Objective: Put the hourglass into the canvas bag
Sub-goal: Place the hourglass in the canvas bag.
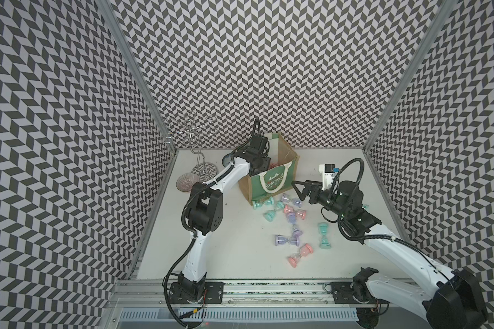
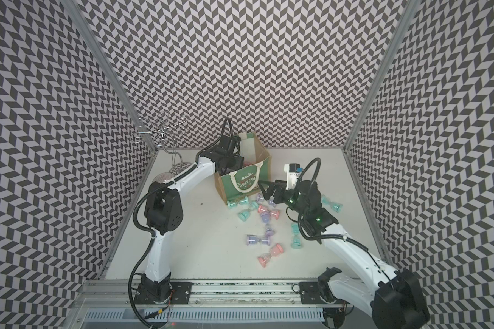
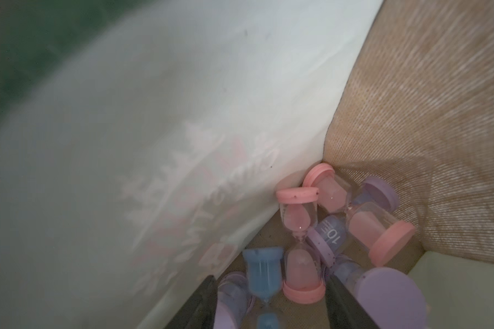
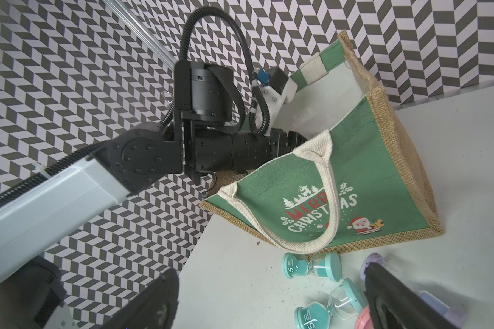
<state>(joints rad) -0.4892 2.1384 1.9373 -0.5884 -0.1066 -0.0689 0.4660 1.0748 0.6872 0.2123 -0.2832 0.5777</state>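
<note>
The canvas bag (image 1: 271,182) (image 2: 243,182) (image 4: 354,199) stands open at the back of the table, green "Merry Christmas" panel facing front. My left arm reaches down into it. In the left wrist view my left gripper (image 3: 270,287) is open well above the bag floor. A blue hourglass (image 3: 264,270) lies loose below the fingers, down in the bag. Pink (image 3: 300,247) and purple (image 3: 330,236) hourglasses lie in the corner. My right gripper (image 1: 298,191) (image 2: 264,191) (image 4: 268,290) hangs open and empty to the right of the bag, above teal hourglasses (image 4: 311,265).
Several hourglasses lie scattered on the table: teal (image 1: 263,202), purple (image 1: 286,240), pink (image 1: 300,254), teal (image 1: 323,235). A wire stand (image 1: 194,142) and a glass bowl (image 1: 186,181) sit at the back left. The patterned back wall is close behind the bag.
</note>
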